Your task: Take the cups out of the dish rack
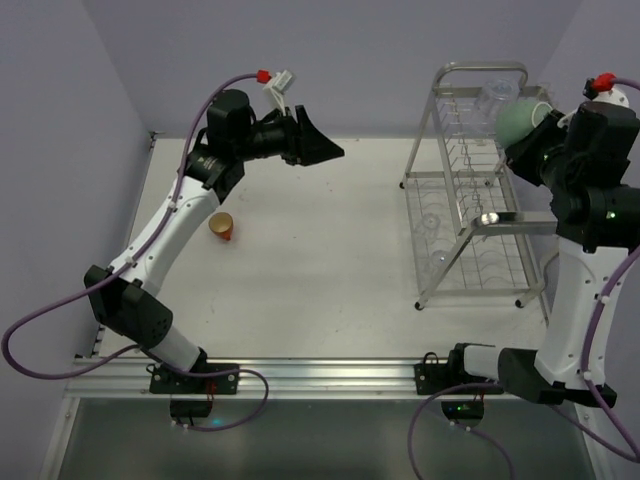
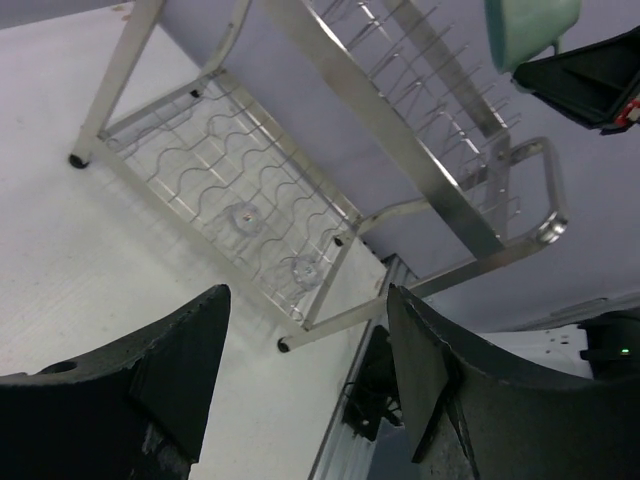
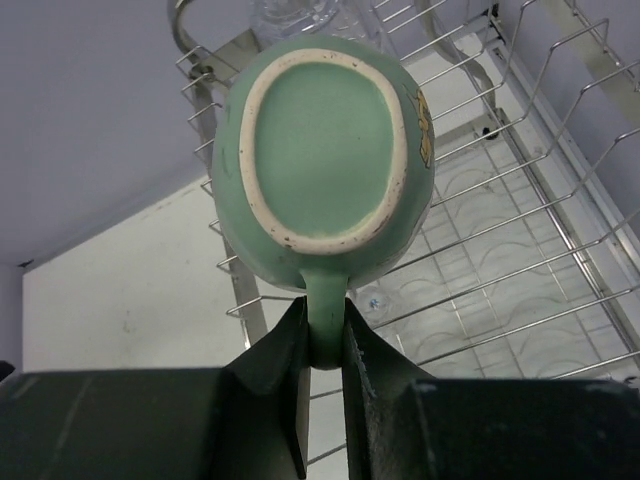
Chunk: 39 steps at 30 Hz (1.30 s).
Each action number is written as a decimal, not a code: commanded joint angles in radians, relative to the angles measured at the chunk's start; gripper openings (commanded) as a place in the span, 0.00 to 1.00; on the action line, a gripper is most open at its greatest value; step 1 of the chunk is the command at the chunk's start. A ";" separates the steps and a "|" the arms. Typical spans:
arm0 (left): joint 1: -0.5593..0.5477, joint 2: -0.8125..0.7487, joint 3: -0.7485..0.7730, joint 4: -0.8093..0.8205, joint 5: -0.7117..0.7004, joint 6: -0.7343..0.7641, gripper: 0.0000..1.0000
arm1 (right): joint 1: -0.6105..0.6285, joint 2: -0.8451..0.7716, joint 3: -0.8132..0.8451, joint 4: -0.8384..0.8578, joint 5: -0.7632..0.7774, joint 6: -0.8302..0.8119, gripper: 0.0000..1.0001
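My right gripper point(image 3: 325, 320) is shut on the handle of the mint-green mug point(image 3: 325, 140), whose base faces the camera. It holds the mug point(image 1: 515, 120) up by the top tier of the silver wire dish rack point(image 1: 470, 190). A clear glass tumbler point(image 1: 495, 95) stands in that top tier behind the mug. The orange-red mug point(image 1: 221, 226) lies on the table at the left. My left gripper point(image 1: 325, 150) hangs open and empty above the back of the table, pointing at the rack point(image 2: 300, 130). The green mug point(image 2: 530, 30) also shows in the left wrist view.
Two small clear round pieces point(image 2: 245, 215) lie on the rack's lower wire shelf. A metal rail point(image 1: 320, 375) runs along the near table edge under both arm bases. Purple walls close in the back and sides.
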 commanded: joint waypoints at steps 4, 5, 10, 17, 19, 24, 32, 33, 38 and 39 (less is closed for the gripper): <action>-0.009 -0.060 -0.137 0.603 0.212 -0.384 0.68 | -0.015 -0.154 -0.134 0.232 -0.165 0.099 0.00; -0.011 -0.060 -0.158 0.691 0.223 -0.445 0.68 | -0.018 -0.168 -0.165 0.246 -0.209 0.105 0.00; -0.055 -0.006 -0.169 1.153 0.225 -0.802 0.68 | -0.027 -0.243 -0.260 0.344 -0.319 0.125 0.00; -0.161 0.150 0.003 1.275 0.165 -0.959 0.68 | -0.031 -0.321 -0.429 0.495 -0.535 0.127 0.00; -0.177 0.181 0.026 1.275 0.154 -0.968 0.68 | -0.031 -0.332 -0.453 0.521 -0.585 0.121 0.00; -0.198 0.221 0.060 1.277 0.130 -0.975 0.68 | -0.030 -0.352 -0.455 0.530 -0.648 0.110 0.00; -0.236 0.287 0.137 1.268 0.113 -0.984 0.69 | -0.029 -0.344 -0.456 0.582 -0.861 0.119 0.00; -0.243 0.289 0.138 1.263 0.110 -0.982 0.69 | -0.030 -0.343 -0.455 0.582 -0.874 0.119 0.00; -0.256 0.310 0.154 1.257 0.099 -0.982 0.68 | -0.027 -0.341 -0.468 0.587 -0.906 0.114 0.00; -0.259 0.312 0.157 1.255 0.093 -0.981 0.69 | -0.027 -0.341 -0.473 0.590 -0.914 0.116 0.00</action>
